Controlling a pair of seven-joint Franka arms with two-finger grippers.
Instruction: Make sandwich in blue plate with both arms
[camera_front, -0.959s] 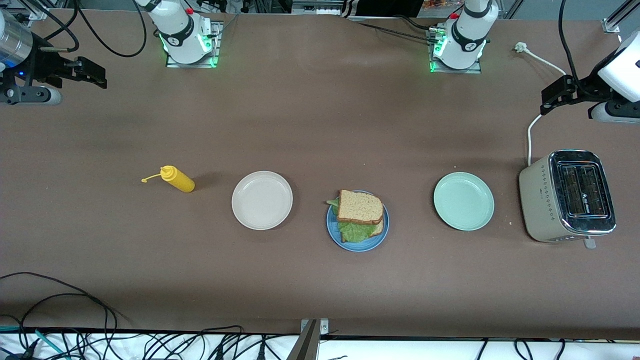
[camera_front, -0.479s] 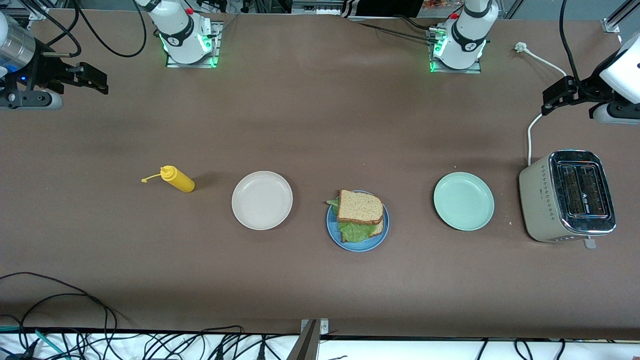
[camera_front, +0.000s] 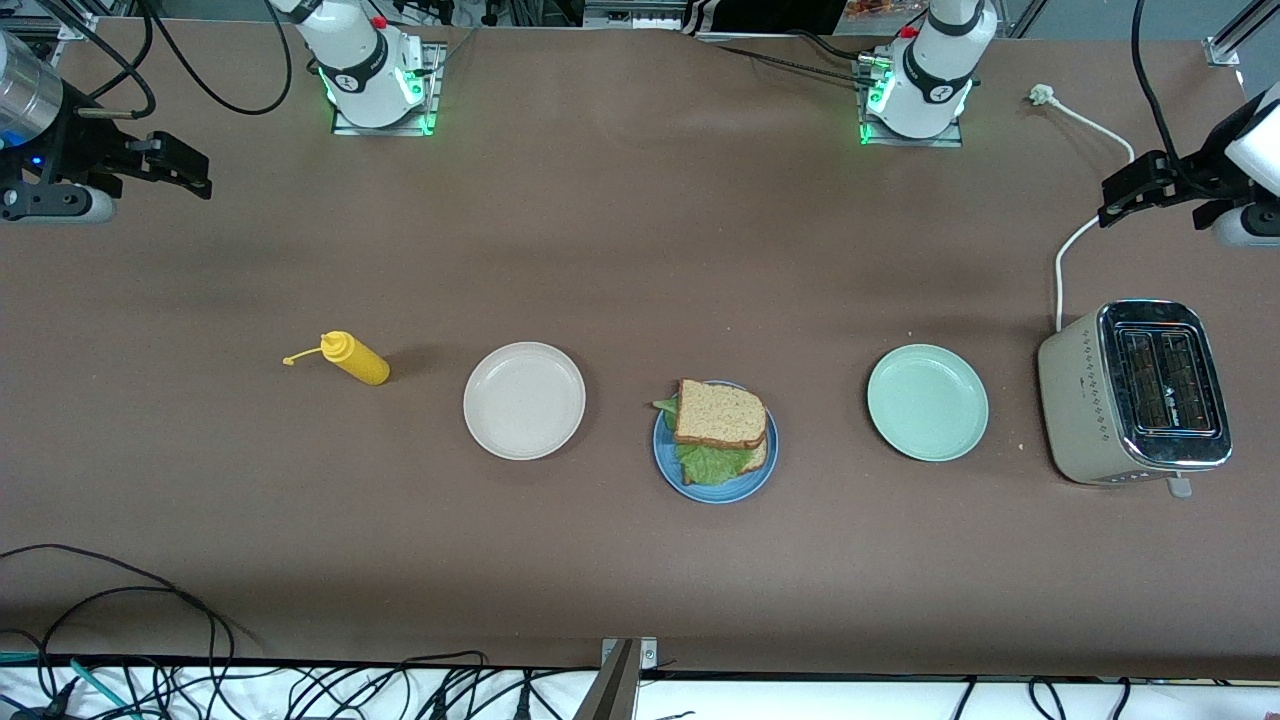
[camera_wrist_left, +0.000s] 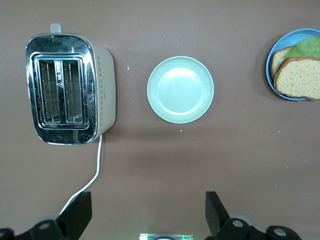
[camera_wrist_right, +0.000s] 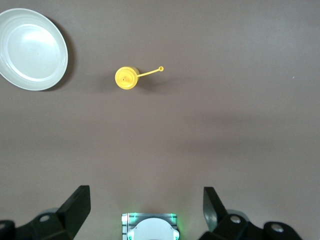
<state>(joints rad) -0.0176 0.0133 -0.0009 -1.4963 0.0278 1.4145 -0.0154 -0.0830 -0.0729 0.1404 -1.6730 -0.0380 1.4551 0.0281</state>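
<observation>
Up at the right arm's end of the table, right gripper (camera_front: 185, 165) hangs over bare tabletop, fingers (camera_wrist_right: 75, 205) spread wide apart, nothing btwn them. Looking down from its wrist: yellow squeeze bottle (camera_wrist_right: 126, 78) standing upright, cap dangling off on its tether, and the beige plate (camera_wrist_right: 31, 48) nearby w/ nothing on it.

Over at the other end, left gripper (camera_front: 1130, 190) is up in the air above the white power cord (camera_front: 1075, 235), jaws also wide open, empty. Its wrist cam shows both fingers (camera_wrist_left: 216, 207) well apart, w/ the toaster (camera_wrist_left: 70, 89) below, slots up and dark, cord trailing off its side.

Moving toward the middle: mint-green plate (camera_front: 927, 402) sits bare btwn toaster (camera_front: 1135, 392) and the blue plate (camera_front: 715, 488). Blue plate is mid-table, a bit nearer the front cam than the other two plates. Sandwich (camera_front: 720, 415) is on it — top bread slice shifted off the bottom one, ruffled lettuce poking out btwn them at the edges. Beige plate (camera_front: 524, 400) is next along toward the right arm's end, then the yellow bottle (camera_front: 355, 359). Neither gripper is anywhere near the sandwich.
</observation>
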